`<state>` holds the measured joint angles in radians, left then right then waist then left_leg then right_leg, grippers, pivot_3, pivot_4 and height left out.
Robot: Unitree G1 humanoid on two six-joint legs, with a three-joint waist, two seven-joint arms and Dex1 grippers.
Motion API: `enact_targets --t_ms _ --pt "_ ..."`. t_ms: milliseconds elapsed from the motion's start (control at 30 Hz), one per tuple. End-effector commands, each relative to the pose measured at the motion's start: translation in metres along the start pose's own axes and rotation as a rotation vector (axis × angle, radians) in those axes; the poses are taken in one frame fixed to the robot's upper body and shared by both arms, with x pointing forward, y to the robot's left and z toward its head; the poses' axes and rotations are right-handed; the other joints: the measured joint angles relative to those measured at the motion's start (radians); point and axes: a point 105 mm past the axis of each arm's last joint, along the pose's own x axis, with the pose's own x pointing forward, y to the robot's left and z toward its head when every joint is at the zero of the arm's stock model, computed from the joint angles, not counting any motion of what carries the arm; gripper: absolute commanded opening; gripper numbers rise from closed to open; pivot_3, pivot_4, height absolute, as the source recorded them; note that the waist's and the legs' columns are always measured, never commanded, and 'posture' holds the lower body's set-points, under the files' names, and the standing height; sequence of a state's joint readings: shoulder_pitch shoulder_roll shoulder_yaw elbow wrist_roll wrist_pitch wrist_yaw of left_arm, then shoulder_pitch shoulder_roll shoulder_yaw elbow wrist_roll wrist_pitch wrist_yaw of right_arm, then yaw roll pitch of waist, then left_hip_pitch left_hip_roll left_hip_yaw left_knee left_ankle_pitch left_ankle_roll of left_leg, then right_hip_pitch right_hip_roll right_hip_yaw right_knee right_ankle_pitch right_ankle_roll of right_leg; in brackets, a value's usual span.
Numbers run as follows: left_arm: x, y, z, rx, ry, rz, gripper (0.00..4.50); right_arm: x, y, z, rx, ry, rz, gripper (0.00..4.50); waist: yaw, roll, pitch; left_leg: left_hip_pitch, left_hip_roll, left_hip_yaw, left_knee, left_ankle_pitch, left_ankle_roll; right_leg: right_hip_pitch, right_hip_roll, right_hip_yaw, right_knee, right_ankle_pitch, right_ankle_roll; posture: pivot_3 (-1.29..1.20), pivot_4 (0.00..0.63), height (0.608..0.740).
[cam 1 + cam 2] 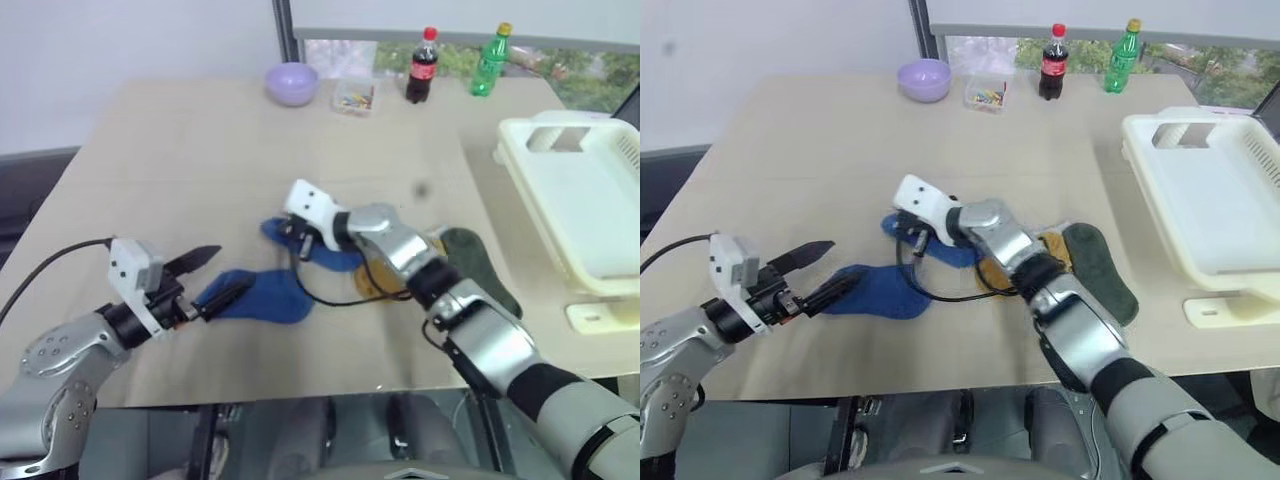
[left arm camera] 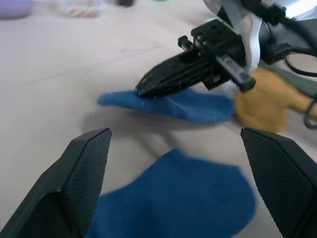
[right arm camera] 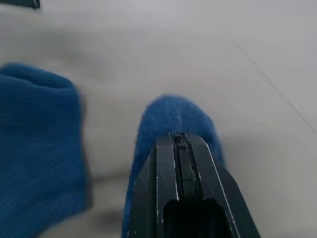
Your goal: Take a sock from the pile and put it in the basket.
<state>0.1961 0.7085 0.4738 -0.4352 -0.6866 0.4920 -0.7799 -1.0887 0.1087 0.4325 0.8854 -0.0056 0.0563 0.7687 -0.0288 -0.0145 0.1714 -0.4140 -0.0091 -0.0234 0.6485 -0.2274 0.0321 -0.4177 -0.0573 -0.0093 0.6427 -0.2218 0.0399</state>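
Observation:
Two blue socks lie in the pile at the table's middle. One blue sock (image 1: 335,257) lies under my right gripper (image 1: 300,240), which is shut on that sock near its end (image 3: 173,111) and holds that end lifted off the table. A second blue sock (image 1: 262,297) lies just ahead of my left gripper (image 1: 225,272), which stands open at the front left, its fingers apart from the fabric. A mustard sock (image 1: 372,284) and a dark green sock (image 1: 482,262) lie partly hidden behind my right arm. The cream basket (image 1: 590,200) sits at the right edge.
At the table's far edge stand a lilac bowl (image 1: 291,83), a small clear box (image 1: 354,97), a cola bottle (image 1: 422,66) and a green bottle (image 1: 490,60). A black cable (image 1: 330,298) loops over the table by the socks.

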Motion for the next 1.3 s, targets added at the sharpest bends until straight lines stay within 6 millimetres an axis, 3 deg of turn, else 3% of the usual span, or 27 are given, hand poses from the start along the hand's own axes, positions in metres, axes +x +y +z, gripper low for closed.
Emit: enact_targets --t_ms 33,167,367,467,700,800,900,933,967,1067,1200,1300 --pt "-0.005 0.004 0.005 0.053 0.026 0.065 4.50 0.005 0.001 0.014 -0.057 -0.060 0.036 0.68 -0.002 0.000 0.000 0.000 0.000 0.000 0.000 -0.001 -0.001 0.000 0.000 0.000 0.000 0.000 0.000 0.00 0.150 0.740" --pt "-0.003 0.019 0.002 0.025 0.032 0.175 4.50 -0.011 -0.012 0.021 -0.078 -0.101 -0.024 2.41 -0.002 0.001 0.001 0.000 0.000 -0.002 0.000 -0.001 -0.001 0.000 0.000 -0.001 0.000 0.000 0.000 0.00 0.150 0.740" --pt "0.018 0.037 -0.011 0.022 0.064 0.216 4.50 -0.050 -0.011 0.010 0.014 -0.058 -0.055 2.41 0.011 0.002 0.000 0.000 -0.001 -0.002 0.000 0.000 -0.002 0.000 -0.001 -0.001 0.002 0.000 0.000 0.00 0.150 0.740" --pt "0.034 0.052 -0.024 -0.007 0.126 0.262 4.50 -0.069 -0.014 -0.015 0.088 0.029 -0.138 2.41 0.012 0.002 0.000 0.000 -0.001 -0.001 0.000 -0.001 -0.001 -0.001 -0.001 0.000 0.003 0.000 0.000 0.00 0.150 0.740" --pt "0.067 0.068 -0.042 -0.003 0.192 0.255 4.50 -0.070 -0.010 -0.048 0.198 0.137 -0.222 2.41 0.010 0.001 0.000 0.000 -0.001 0.001 0.001 -0.002 0.002 -0.003 0.001 0.001 0.006 0.000 0.000 0.00 0.150 0.740" --pt "0.082 0.057 -0.039 0.001 0.181 0.155 3.69 -0.066 -0.013 -0.051 0.189 0.155 -0.236 1.66 0.011 0.001 0.000 0.000 0.000 0.001 0.001 -0.002 0.001 -0.003 0.001 0.001 0.006 0.000 0.000 0.00 0.150 0.740" --pt "0.087 0.054 -0.041 0.007 0.182 0.107 2.25 -0.064 -0.013 -0.047 0.181 0.149 -0.229 0.23 0.010 0.001 0.000 0.000 -0.001 0.001 0.001 -0.002 0.002 -0.002 0.000 0.001 0.006 0.000 0.000 0.00 0.150 0.740" --pt "0.088 0.054 -0.041 0.006 0.178 0.100 1.68 -0.063 -0.013 -0.046 0.179 0.147 -0.228 0.00 0.011 0.001 0.000 0.000 -0.001 0.001 0.001 -0.002 0.002 -0.002 0.000 0.001 0.006 0.000 0.000 0.00 0.150 0.740" --pt "0.088 0.054 -0.040 -0.006 0.168 0.090 1.08 -0.063 -0.013 -0.045 0.179 0.144 -0.223 0.00 0.011 0.001 0.000 0.000 -0.001 0.001 0.001 -0.002 0.002 -0.002 0.000 0.001 0.006 0.000 0.000 0.00 0.150 0.740" --pt "0.085 0.051 -0.026 -0.067 0.070 0.071 0.04 -0.069 -0.013 -0.037 0.179 0.106 -0.229 0.00 0.011 0.001 0.000 0.000 0.000 0.001 0.001 -0.002 0.002 -0.003 0.000 0.001 0.006 0.000 0.000 0.00 0.150 0.740" --pt "0.063 0.057 0.004 -0.176 -0.081 0.071 0.04 -0.074 -0.011 -0.013 0.199 0.011 -0.215 0.00 0.007 0.000 0.001 -0.001 0.000 0.001 0.001 -0.002 0.002 -0.003 -0.001 0.001 0.006 0.000 0.000 0.00 0.150 0.740" --pt "0.038 0.053 0.019 -0.234 -0.096 0.036 0.04 -0.079 0.003 0.016 0.206 -0.091 -0.137 0.00 0.003 0.000 0.001 -0.002 0.001 0.000 0.001 -0.002 0.002 -0.004 -0.004 0.001 0.006 0.000 0.000 0.00 0.150 0.740"
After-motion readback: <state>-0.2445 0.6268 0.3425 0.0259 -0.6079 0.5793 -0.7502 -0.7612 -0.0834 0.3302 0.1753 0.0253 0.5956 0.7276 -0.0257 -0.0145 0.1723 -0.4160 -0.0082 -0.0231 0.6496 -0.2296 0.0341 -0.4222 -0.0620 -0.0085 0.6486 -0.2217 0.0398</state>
